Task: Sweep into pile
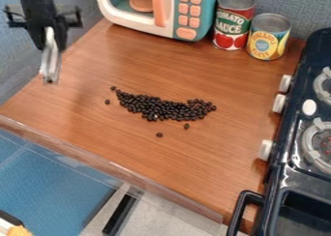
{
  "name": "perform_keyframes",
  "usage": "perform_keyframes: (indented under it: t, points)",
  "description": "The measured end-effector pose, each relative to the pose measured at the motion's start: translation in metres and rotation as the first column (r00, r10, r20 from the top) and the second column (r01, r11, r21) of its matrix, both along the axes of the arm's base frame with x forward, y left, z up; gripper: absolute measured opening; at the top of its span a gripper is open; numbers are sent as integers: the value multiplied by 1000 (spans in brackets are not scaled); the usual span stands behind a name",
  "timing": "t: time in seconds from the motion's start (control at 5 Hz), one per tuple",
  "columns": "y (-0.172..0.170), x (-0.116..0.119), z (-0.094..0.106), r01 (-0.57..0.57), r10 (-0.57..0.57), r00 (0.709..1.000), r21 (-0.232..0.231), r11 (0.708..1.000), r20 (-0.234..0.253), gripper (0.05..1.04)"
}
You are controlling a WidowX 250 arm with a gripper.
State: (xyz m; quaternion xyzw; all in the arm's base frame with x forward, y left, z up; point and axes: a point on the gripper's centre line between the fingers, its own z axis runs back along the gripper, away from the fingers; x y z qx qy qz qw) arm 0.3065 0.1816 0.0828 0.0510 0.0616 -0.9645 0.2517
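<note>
Over the upper left of the camera view, I am hanging with my gripper (50,79) above and well apart from the beans. My fingers (46,61) are sitting narrow, tips together, and are carrying nothing that I can see. The dark beans (155,107) are lying near the middle of the wooden surface (161,167), forming a long, curved band rather than a compact heap. One stray bean (107,102) is resting just beside the band's left end, while two more, a lower bean (159,134) and its neighbour (187,126), are lying on the near side.

I am judging the sweep as partly done: most beans are touching, but the band is wanting to be shorter and rounder. Next I am needing to lower my fingers beyond one end and push inward along the surface, then nudge the strays in. Pressing too fast is risking a scatter, since small beans are likely rolling.

Behind, the toy microwave (184,17) is standing beside a red-labelled can (233,20) and a yellow-labelled can (267,36). To the right, the toy stove (294,128) is jutting its knobs (280,103) toward the work, so I am wanting short strokes on that side.
</note>
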Motion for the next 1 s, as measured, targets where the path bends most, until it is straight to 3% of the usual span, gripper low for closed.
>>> perform_keyframes:
  t: [0.4, 0.8, 1.0]
  points:
    - [-10, 2, -17, 157, -155, 987, 67, 985, -42, 344]
    - [-13, 7, -48, 187, -181, 979, 64, 980, -94, 343]
    - [-14, 13, -47, 196, -189, 978, 77, 978, -88, 344]
